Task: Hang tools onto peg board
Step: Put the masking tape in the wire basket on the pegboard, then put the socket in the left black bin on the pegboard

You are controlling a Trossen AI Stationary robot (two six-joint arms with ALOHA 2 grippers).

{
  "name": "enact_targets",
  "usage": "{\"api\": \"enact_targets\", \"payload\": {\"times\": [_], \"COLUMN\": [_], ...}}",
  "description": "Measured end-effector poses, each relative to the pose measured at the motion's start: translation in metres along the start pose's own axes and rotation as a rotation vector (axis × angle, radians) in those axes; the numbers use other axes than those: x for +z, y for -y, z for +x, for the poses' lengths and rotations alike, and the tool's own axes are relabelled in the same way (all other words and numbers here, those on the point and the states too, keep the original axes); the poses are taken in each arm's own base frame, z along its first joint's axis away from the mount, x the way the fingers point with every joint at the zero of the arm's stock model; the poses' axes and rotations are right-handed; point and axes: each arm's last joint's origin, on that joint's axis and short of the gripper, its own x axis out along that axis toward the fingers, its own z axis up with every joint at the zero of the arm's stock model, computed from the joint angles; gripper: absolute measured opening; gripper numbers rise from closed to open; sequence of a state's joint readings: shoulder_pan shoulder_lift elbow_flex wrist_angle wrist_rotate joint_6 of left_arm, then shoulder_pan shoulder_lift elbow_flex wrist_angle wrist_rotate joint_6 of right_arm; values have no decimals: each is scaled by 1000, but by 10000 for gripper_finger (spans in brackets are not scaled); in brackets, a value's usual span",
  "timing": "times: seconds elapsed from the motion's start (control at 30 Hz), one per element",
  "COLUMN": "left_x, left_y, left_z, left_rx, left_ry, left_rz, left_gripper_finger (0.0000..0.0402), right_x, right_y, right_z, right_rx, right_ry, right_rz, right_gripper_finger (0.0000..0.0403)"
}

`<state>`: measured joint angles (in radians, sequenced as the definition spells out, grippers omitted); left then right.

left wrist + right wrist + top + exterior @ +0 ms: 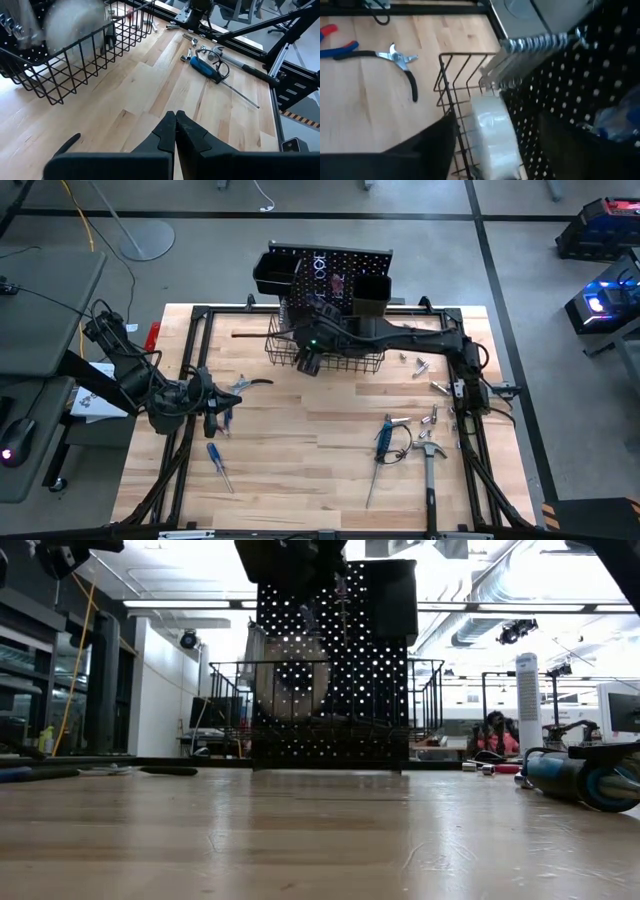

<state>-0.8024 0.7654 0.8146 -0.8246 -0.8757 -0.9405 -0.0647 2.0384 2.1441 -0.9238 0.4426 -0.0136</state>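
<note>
Blurred and cut-off parts near the right claw

The white tape roll (492, 132) between the right claw (495, 150) fingers is blurred and cropped; the wire basket (451, 95) runs past the edge; small silver pieces (432, 418) on the counter (300, 450) are unidentifiable.

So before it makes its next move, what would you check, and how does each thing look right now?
1. Right gripper open over the basket: ok.
2. Tape roll lying in the basket, free of the fingers: ok.
3. Left gripper shut and holding nothing: ok.
4. Peg board upright: ok.
5. Hammer, blue screwdriver and pliers hung up: not ok, they lie on the table.
</note>
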Motion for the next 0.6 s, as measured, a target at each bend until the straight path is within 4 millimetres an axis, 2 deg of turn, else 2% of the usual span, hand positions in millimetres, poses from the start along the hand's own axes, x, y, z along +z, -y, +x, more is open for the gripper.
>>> {"api": "enact_targets", "payload": {"times": [0.13,0.33,0.5,0.6], "left_x": [0,0,-5,-13], "left_y": [0,0,0,-2], "left_z": [0,0,0,5], "left_rx": [1,-1,-45,17], "left_ry": [0,-4,-111,-173], "left_rz": [1,1,38,52], "left_gripper_finger": [0,0,0,2], "right_x": [2,4,-2,-14], "right_y": [0,-4,-23,-43], "right_z": [-1,-20,-45,-53], "right_rx": [-3,20,117,156], "right_ry": [16,-18,-92,-172], "right_rz": [-39,-41,-46,-59], "right_gripper_finger": [300,306,307,307]}}
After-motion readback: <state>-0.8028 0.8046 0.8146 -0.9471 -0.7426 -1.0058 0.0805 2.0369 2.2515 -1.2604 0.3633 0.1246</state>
